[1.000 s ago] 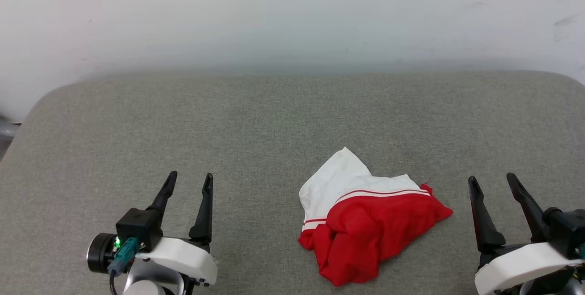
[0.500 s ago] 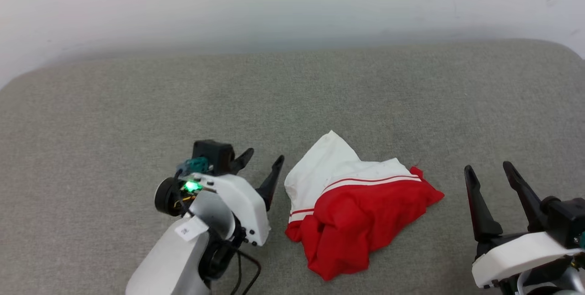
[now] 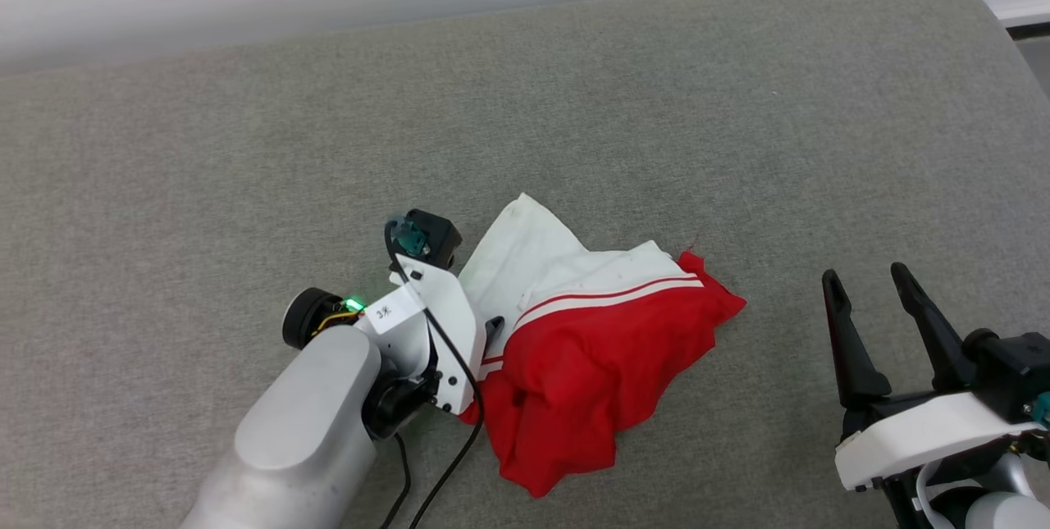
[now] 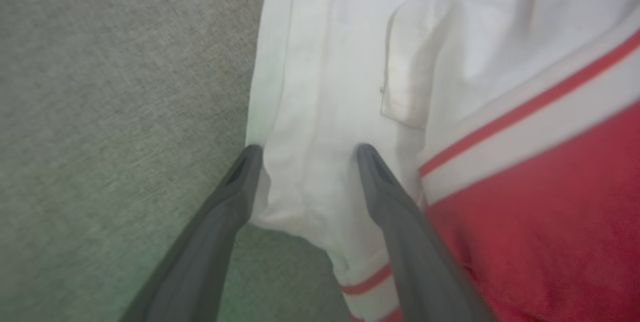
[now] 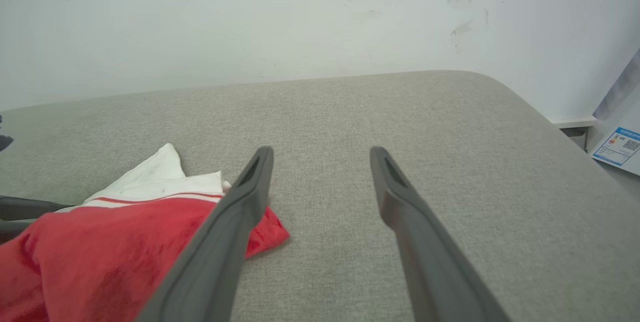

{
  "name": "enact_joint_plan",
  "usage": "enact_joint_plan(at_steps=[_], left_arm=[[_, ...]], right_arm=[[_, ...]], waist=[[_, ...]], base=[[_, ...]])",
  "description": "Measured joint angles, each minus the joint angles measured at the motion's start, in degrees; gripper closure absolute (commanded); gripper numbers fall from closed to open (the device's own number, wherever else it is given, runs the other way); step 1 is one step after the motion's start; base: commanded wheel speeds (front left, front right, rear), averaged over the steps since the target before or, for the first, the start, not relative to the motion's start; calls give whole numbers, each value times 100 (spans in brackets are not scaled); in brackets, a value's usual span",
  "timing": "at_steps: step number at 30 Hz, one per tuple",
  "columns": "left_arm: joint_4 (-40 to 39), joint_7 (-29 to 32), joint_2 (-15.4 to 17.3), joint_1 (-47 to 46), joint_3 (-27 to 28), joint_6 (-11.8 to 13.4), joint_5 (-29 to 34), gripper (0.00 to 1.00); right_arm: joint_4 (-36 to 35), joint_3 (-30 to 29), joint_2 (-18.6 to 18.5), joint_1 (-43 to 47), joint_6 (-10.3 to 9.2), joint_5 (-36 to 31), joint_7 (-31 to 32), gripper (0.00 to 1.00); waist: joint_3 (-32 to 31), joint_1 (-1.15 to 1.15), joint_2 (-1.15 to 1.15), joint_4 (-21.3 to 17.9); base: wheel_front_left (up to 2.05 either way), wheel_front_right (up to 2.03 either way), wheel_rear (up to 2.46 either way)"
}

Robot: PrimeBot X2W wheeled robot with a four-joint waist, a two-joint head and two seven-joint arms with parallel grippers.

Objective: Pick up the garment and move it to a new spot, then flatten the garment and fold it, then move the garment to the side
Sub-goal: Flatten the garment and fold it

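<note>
Nearest, the right gripper (image 3: 863,273) hovers with jaws released, to the right of the garment (image 3: 574,357) and apart from it. The left gripper (image 4: 307,148) — jaws spread, not clamped — straddles the edge of the white sleeve (image 4: 325,87). The garment lies crumpled on the grey fabric surface (image 3: 656,102), with a white wall (image 5: 250,22) beyond.

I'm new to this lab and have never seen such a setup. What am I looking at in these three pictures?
This is a two-armed robot. The wide picture comes from its head camera; the other two look along each gripper's dark fingers. A crumpled red and white jersey lies on a grey fabric surface. The left gripper is open, fingers either side of a white fold, nothing pinched yet. The right gripper is open and empty, apart from the jersey.
</note>
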Motion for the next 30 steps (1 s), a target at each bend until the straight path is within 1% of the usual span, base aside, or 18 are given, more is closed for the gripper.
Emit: enact_joint_plan(at_steps=[1, 2, 3, 5, 8, 12, 14, 17, 21, 27, 30], left_arm=[[29, 107, 0, -44, -42, -18, -32, 37], [49, 191, 13, -77, -79, -52, -40, 79], [64, 261, 22, -112, -108, -64, -51, 100], [74, 286, 43, -154, -163, -101, -44, 100], [77, -43, 54, -148, -191, -85, 65, 100], [-30, -627, 81, -104, -125, 131, 216, 100], [-194, -899, 178, -103, -16, 267, 271, 100], [-580, -1214, 375, -38, 225, 517, 310, 100], [-1211, -1452, 661, 293, 552, 886, 303, 100], [-2008, -1503, 1037, 1324, 1112, 1510, -7, 100], [-2147, -1585, 1132, 1951, 1430, 1818, -222, 100]], right_arm=[[24, 7, 0, -12, 0, 10, -21, 0], [45, 8, 0, -18, 0, 23, -36, 0], [65, 9, 0, -24, 0, 35, -46, 0], [100, 5, 0, -46, 0, 47, -54, 0], [147, -25, 0, -86, 0, 66, -85, 0], [210, -79, 0, -90, 0, 70, -87, 0], [213, -118, -1, -89, 0, 62, -87, 0], [201, -171, 0, -79, 1, 37, -80, 0], [177, -254, 0, -31, 0, -3, -41, 0], [102, -310, 1, 34, 0, -18, 13, 0], [82, -319, 1, 43, 0, -38, 45, 0]], waist=[[23, 0, 0, -27], [39, 0, 0, -48], [52, 0, 0, -63], [63, 0, 0, -75], [45, 0, 0, -56], [-60, 0, 0, 21], [-119, 0, 0, 79], [-212, 0, 0, 184], [-335, 0, 0, 349], [-489, 0, 0, 563], [-533, 0, 0, 628]], base=[[0, 0, 0], [0, 0, 0], [0, 0, 0], [0, 0, 0], [0, 0, 0], [0, 0, 0], [0, 0, 0], [0, 0, 0], [0, 0, 0], [0, 0, 0], [0, 0, 0]])
